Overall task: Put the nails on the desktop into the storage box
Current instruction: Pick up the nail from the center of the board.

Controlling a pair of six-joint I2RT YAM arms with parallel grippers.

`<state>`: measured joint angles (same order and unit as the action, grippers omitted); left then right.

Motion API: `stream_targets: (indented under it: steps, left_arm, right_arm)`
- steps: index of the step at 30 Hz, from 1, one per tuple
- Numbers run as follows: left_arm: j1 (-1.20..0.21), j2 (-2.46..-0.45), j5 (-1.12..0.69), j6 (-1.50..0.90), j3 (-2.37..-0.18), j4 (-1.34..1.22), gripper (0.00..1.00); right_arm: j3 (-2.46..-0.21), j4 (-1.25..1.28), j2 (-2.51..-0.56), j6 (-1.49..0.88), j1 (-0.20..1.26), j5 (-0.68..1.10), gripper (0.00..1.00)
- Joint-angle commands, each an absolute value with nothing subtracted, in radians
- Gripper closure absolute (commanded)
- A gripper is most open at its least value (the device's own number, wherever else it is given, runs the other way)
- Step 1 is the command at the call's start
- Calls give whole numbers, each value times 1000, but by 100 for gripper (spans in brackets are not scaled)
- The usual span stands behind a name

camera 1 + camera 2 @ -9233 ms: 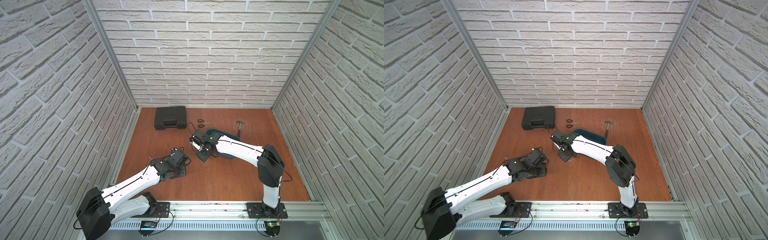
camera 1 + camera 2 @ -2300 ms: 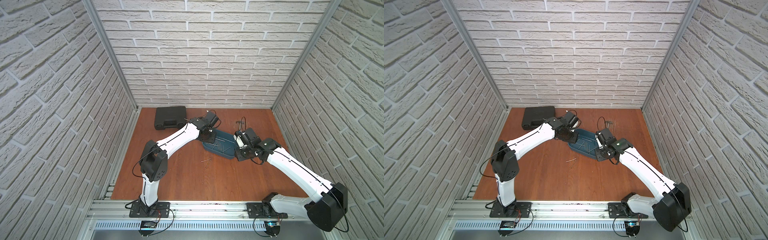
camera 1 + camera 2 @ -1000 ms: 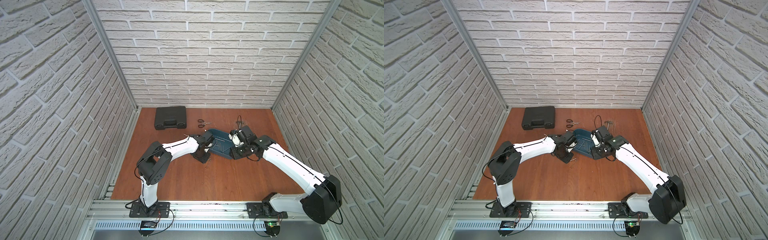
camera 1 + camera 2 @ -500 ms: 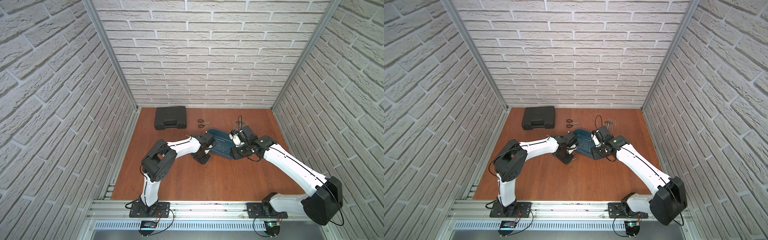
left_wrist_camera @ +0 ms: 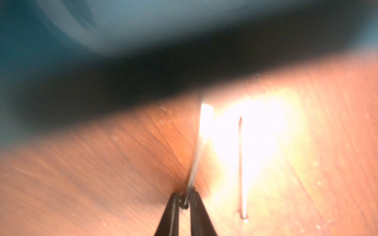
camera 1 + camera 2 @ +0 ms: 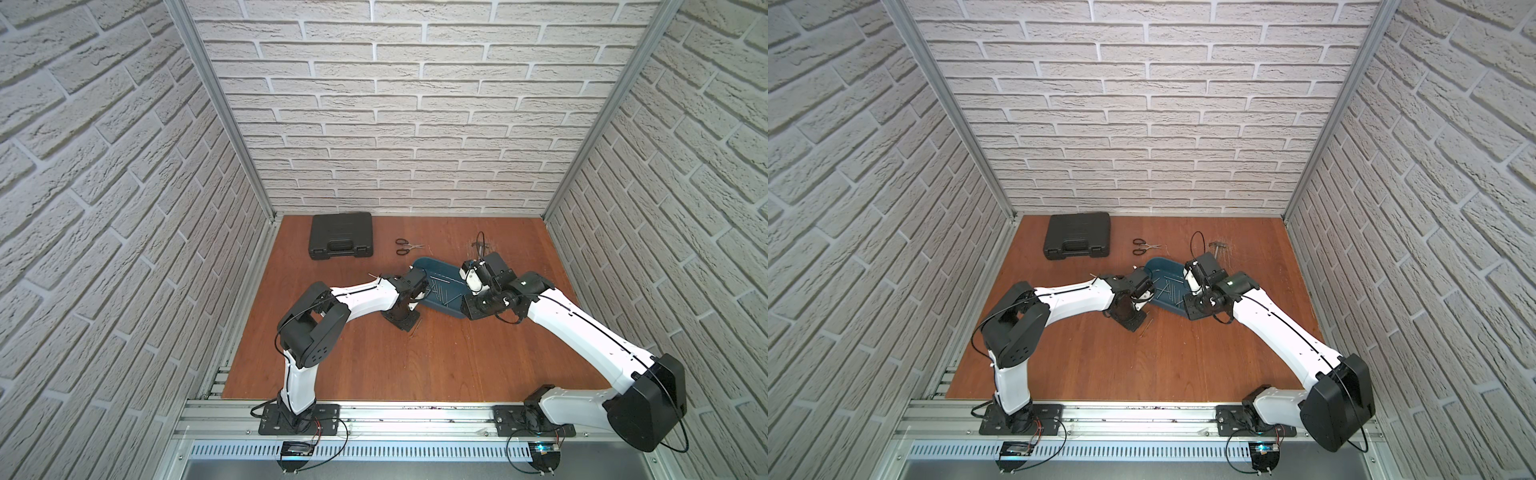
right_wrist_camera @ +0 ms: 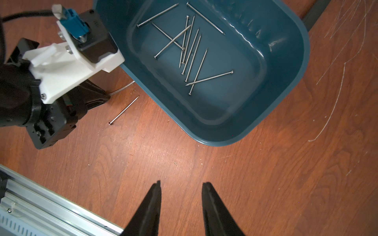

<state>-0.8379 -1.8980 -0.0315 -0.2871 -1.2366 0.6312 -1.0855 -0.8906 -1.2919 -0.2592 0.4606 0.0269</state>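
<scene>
Left wrist view: the left gripper (image 5: 184, 201) pinches a nail (image 5: 199, 149) near its head, likely to lift it. In a top view the storage box (image 6: 446, 270) sits at 2 o'clock from it. The right gripper (image 7: 181, 192) hangs part-open, empty.

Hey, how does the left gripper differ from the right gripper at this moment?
The left gripper is shut, the right gripper open. The left gripper pinches a nail beside the storage box; the right gripper holds nothing. Both have black tapered fingers.
</scene>
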Motion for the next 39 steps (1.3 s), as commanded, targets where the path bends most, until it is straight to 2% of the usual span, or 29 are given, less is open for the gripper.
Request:
stream_targets:
  steps: [1, 7, 29, 39]
  left_arm:
    - [-857, -1911, -48, -330, -1160, 655, 91]
    - [-873, -1879, -46, -372, -1106, 635, 100]
    - [-873, -1677, 22, -449, -1026, 677, 100]
    - [-869, -1602, 67, -456, -1068, 741, 100]
  right_arm:
    - [-1075, -887, -1268, -270, 461, 19, 63]
    - [-1072, -881, -1273, -272, 462, 29, 62]
    - [-1077, -847, -1289, -285, 461, 49, 63]
    - [-1083, -839, -1300, -281, 461, 54, 63]
